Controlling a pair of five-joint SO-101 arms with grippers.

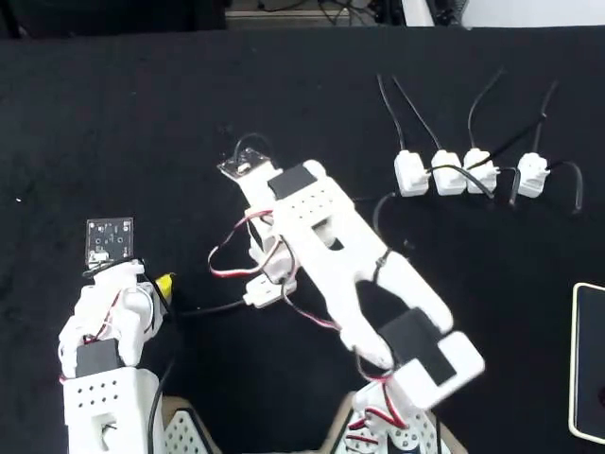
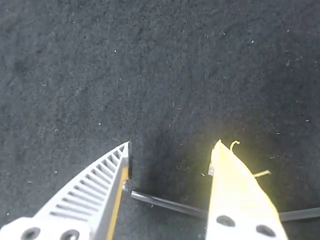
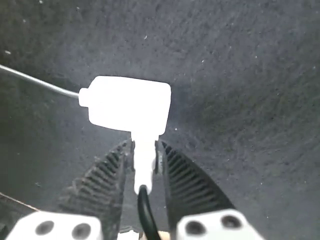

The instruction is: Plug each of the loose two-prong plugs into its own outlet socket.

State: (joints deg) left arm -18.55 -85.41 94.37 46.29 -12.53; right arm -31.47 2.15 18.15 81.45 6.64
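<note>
In the right wrist view my right gripper (image 3: 145, 146) is shut on a narrow white plug (image 3: 144, 165) with a black cable at its back. The plug's front end meets a white outlet block (image 3: 127, 107) lying on the black cloth. In the high view that gripper (image 1: 269, 274) hangs under the long white arm, just above the white block (image 1: 266, 291). My left gripper (image 2: 172, 145) is open over bare cloth, and a black cable (image 2: 165, 202) crosses between its grey and yellow fingers. In the high view the left gripper (image 1: 156, 288) sits at the near left.
Several white outlet blocks with black cables stand in a row at the back right (image 1: 470, 173). A dark tablet-like object (image 1: 589, 359) lies at the right edge. A black cable (image 1: 208, 307) runs from the held block towards the left arm.
</note>
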